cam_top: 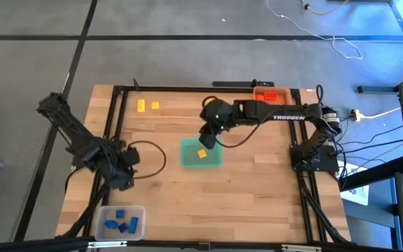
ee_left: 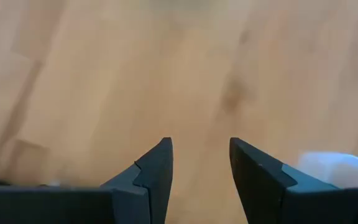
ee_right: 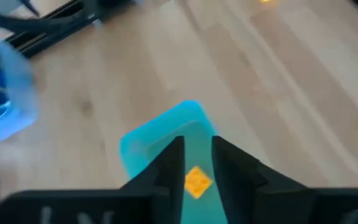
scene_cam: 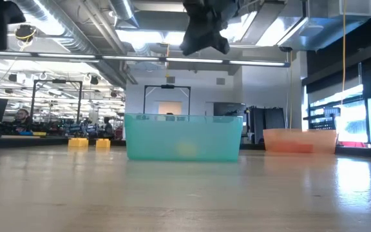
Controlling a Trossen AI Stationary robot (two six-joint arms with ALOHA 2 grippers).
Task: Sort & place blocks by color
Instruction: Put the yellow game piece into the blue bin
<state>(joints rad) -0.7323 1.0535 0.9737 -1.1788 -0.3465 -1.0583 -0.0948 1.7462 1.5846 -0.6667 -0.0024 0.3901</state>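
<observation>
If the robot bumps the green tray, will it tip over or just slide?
Probably slide. The green tray looks low and wide with a flat bottom, so tipping seems unlikely. It looks like thin plastic holding only one yellow block, so it is likely light and would skid easily on the smooth wooden table.

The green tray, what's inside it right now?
One yellow block lies in the green tray, below the right gripper. The corner under that gripper is covered.

You see a table [cam_top: 257, 182] of pale, slightly shiny wood planks with visible grain, a translucent green plastic tray [cam_top: 189, 155], a clear plastic tray [cam_top: 105, 213], and matt dark fingers [ee_left: 157, 168].
</observation>
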